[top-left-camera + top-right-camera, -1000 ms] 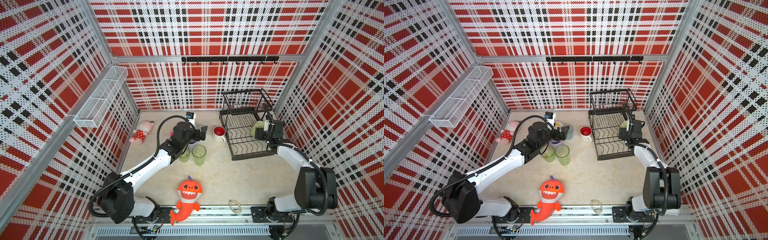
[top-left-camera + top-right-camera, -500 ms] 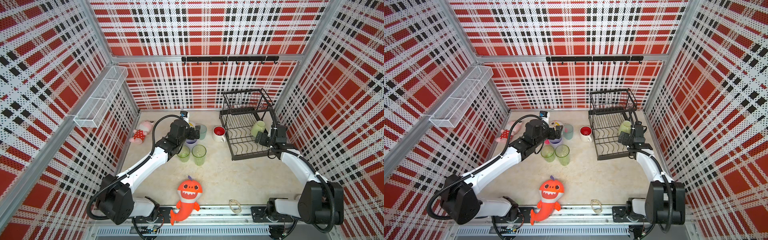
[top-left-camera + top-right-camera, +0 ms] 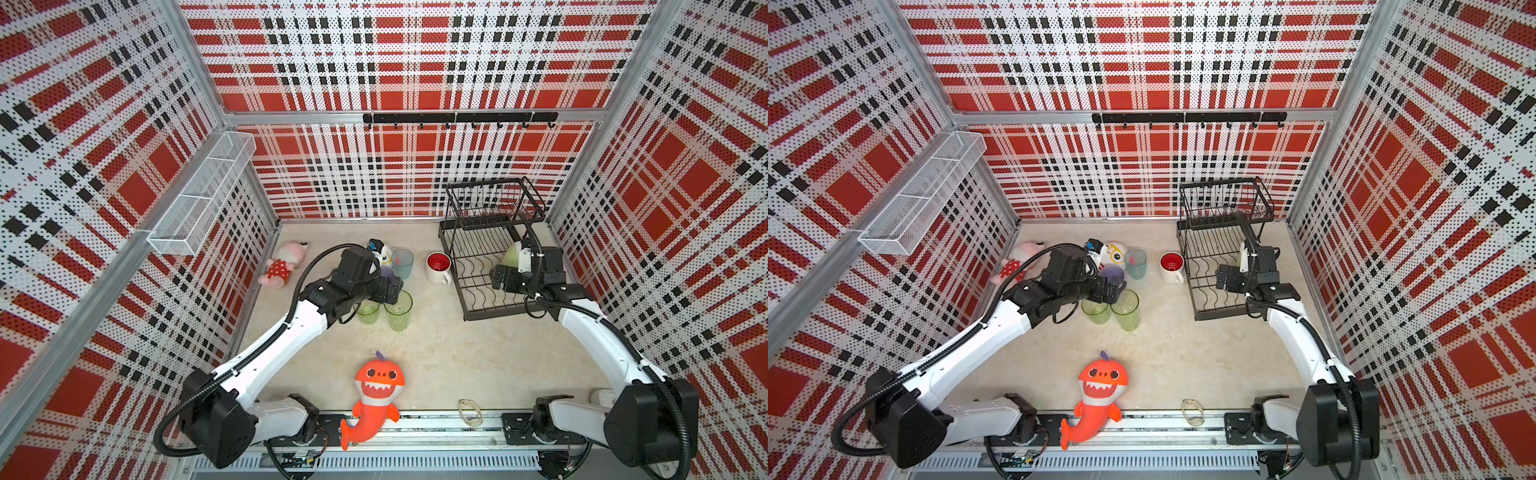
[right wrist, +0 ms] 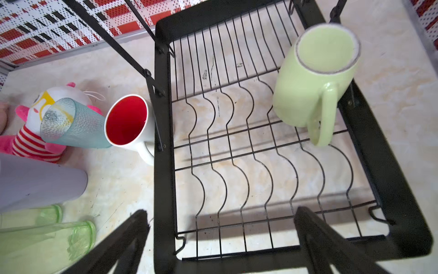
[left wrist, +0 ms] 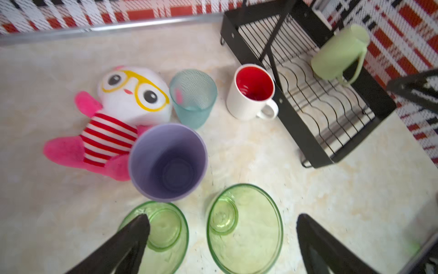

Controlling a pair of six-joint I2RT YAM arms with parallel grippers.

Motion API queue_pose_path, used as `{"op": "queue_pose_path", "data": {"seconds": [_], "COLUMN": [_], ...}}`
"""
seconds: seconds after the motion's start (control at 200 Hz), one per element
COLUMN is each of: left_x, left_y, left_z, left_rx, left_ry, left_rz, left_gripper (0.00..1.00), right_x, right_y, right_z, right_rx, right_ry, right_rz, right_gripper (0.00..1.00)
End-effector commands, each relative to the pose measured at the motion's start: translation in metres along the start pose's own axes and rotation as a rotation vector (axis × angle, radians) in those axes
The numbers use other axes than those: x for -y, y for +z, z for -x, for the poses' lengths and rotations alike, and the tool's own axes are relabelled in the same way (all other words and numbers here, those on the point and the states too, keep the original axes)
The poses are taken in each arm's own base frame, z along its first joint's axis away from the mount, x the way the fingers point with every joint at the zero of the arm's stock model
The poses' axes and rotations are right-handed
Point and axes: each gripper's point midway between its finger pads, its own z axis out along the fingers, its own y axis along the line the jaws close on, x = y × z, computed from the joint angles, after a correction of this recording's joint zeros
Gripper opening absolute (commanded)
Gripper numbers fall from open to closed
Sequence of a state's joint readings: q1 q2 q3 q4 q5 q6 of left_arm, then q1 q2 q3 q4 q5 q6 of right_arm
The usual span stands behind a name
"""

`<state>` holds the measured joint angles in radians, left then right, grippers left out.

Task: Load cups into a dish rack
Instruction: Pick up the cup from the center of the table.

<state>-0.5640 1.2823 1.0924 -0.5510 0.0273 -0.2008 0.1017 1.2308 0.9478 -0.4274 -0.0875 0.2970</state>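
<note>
The counter (image 3: 436, 357) is pale marbled stone, boxed in by red, black and white plaid walls (image 3: 415, 62). Nearest my base, an orange shark plush (image 3: 376, 390) lies partly over the front rail.

Farther in, my left tool (image 5: 221, 219) hangs with its jaws spread wide and grips nothing. It is above a green tumbler (image 5: 166, 227) and a second green tumbler (image 5: 245, 227), which stand upright side by side. In the left wrist view one finger (image 5: 132, 237) overlaps the first rim, and the second tumbler shows between the fingers.

Just beyond them stands the lavender cup (image 5: 168, 163). Past that is the teal cup (image 5: 193, 97), next to a white plush with yellow glasses (image 5: 132, 92). A pink plush (image 3: 282, 266) lies near the left wall. The white mug with a red inside (image 5: 253, 92) stands just beside the black dish rack (image 4: 379, 142).

My right tool (image 4: 220, 212) is also spread wide and empty, over the near part of the rack's lower tier. The pale-green mug (image 4: 315, 78) rests in that tier on its right side, bottom up and tilted. The other five cups are all on the counter.

The rack's upper basket (image 3: 494, 203) sits at the back. A white mesh basket (image 3: 199, 199) hangs on the left wall and a black hook rail (image 3: 457, 118) on the far one.
</note>
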Motion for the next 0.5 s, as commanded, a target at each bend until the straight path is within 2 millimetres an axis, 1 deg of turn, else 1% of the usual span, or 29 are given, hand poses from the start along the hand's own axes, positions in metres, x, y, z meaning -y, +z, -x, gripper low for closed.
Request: {"op": "queue_pose_path", "data": {"seconds": [0.0, 0.075, 0.13, 0.185, 0.336, 0.446, 0.491], "left_x": [-0.007, -0.017, -0.017, -0.014, -0.004, 0.005, 0.006], "left_y": [0.002, 0.002, 0.003, 0.007, 0.015, 0.023, 0.027], "left_z": [-0.021, -0.027, -0.032, -0.038, -0.048, -0.050, -0.051], "left_rx": [-0.137, -0.188, -0.222, -0.252, -0.296, -0.316, -0.324], "left_ry": [0.030, 0.033, 0.028, 0.028, 0.047, 0.039, 0.045], "left_rz": [0.028, 0.056, 0.045, 0.030, -0.010, -0.044, -0.035], "left_gripper": [0.95, 0.90, 0.87, 0.86, 0.87, 0.80, 0.75], "right_x": [-0.006, -0.008, -0.008, -0.005, 0.003, 0.002, 0.002], "right_y": [-0.017, -0.024, -0.028, -0.032, -0.038, -0.037, -0.036], "right_z": [0.022, 0.030, 0.034, 0.037, 0.038, 0.037, 0.036], "right_rx": [0.057, 0.082, 0.099, 0.114, 0.138, 0.136, 0.132], "right_ry": [-0.024, -0.025, -0.028, -0.031, -0.039, -0.038, -0.031], "right_rz": [0.011, 0.011, 0.005, -0.011, -0.058, -0.054, -0.052], "right_gripper": [1.00, 1.00, 1.00, 1.00, 1.00, 1.00, 1.00]}}
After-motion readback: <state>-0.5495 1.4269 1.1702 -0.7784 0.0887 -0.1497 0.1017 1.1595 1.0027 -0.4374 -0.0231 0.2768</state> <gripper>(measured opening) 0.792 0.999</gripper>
